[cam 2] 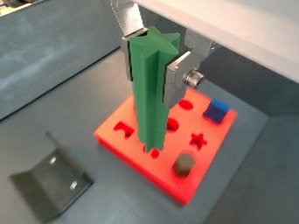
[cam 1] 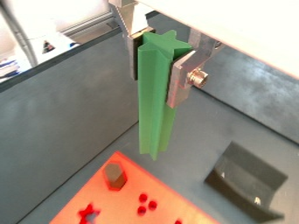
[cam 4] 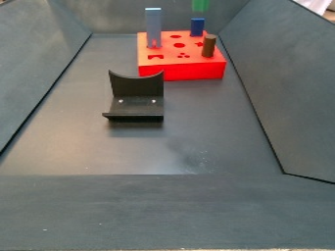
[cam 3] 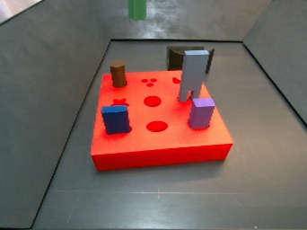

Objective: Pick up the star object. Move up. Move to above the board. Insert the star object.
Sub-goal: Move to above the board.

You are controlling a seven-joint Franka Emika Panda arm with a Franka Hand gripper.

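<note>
We saw the end effector (cam 1: 162, 54) clamped on the upper end of the green rod (cam 1: 156, 101), which hung upright below it, over the red board (cam 2: 128, 140). In both side views the end effector was cut off by the frame edge; only the rod's lower end (cam 3: 138, 8) showed. No writing could be read. The fixture (cam 4: 135, 96) stood apart on the surface (cam 4: 170, 147).

The pincer (cam 1: 160, 51) has flat silver fingers (cam 2: 179, 74) beneath a white housing.
</note>
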